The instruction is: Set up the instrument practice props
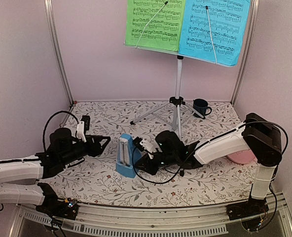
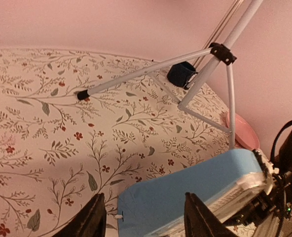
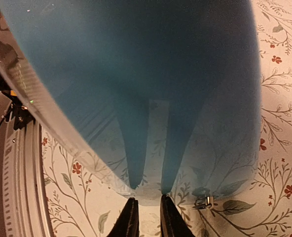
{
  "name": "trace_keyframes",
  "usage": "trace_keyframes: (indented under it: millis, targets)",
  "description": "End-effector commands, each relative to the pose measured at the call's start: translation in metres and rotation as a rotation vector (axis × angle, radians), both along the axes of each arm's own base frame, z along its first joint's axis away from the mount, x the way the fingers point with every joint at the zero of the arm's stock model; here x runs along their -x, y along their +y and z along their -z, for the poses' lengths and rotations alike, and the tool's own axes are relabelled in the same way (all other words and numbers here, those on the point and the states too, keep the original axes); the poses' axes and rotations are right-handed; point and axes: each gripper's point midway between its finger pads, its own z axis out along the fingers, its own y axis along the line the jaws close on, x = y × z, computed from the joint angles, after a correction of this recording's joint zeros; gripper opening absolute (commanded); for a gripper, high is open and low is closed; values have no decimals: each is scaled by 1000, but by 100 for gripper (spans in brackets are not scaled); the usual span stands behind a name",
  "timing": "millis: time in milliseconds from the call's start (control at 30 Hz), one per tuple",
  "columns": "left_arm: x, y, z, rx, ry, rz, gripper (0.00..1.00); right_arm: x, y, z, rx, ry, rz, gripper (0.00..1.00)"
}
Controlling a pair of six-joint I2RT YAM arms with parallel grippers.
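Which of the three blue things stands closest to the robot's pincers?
The pyramid metronome, right between them; the dark mug sits far back beside the stand, the blue sheet up on it.

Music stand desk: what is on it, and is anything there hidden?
A green sheet and a blue sheet of music, side by side, each under a thin wire arm. They cover the desk's face.

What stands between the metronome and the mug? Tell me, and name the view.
The legs of the music stand cross between the metronome and the mug, above the flowered tablecloth. The left wrist view shows it best.
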Motion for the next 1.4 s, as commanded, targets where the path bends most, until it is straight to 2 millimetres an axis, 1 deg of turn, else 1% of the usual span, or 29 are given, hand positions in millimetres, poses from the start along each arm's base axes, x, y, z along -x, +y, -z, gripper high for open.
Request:
trace_keyframes:
  millis: [0, 33, 100, 133, 200, 267, 333, 500, 567, 700, 800, 867, 1033, 1200, 1367]
  targets:
    - [19, 5, -14, -35, -82, 25, 63, 13, 8, -29, -135, -5, -60, 24]
    - [25, 2, -21, -31, -110, 43, 68, 14, 6, -31, -139, -12, -58, 25]
    - [32, -4, -31, -41, -157, 73, 83, 13, 1, -37, -144, -28, -47, 29]
    - [35, -9, -33, -49, -161, 85, 89, 12, -1, -39, -145, -34, -42, 32]
    - [35, -18, -33, -82, -158, 109, 95, 10, -7, -43, -150, -44, -28, 39]
    - [32, -29, -28, -115, -133, 127, 98, 6, -13, -44, -150, -39, -9, 50]
    - [30, -38, -28, -138, -131, 143, 99, 0, -20, -44, -152, -28, 17, 56]
    - [27, -56, -24, -189, -114, 135, 99, -13, -34, -43, -150, -7, 84, 63]
    - [29, -62, -22, -180, -102, 129, 99, -14, -36, -43, -150, -3, 94, 64]
    - [26, -64, -15, -169, -71, 55, 96, -15, -40, -39, -144, 3, 113, 67]
    - [23, -70, -9, -186, -46, 6, 95, -19, -41, -39, -143, 5, 132, 71]
    - [19, -71, 3, -206, -6, -36, 92, -22, -43, -39, -145, 10, 154, 75]
    - [13, -80, 19, -223, 33, -65, 87, -25, -45, -38, -148, 24, 178, 80]
    - [9, -95, 42, -286, 62, -31, 81, -26, -47, -36, -147, 26, 181, 81]
    - [4, -96, 57, -343, 87, -55, 71, -27, -49, -35, -143, 25, 191, 82]
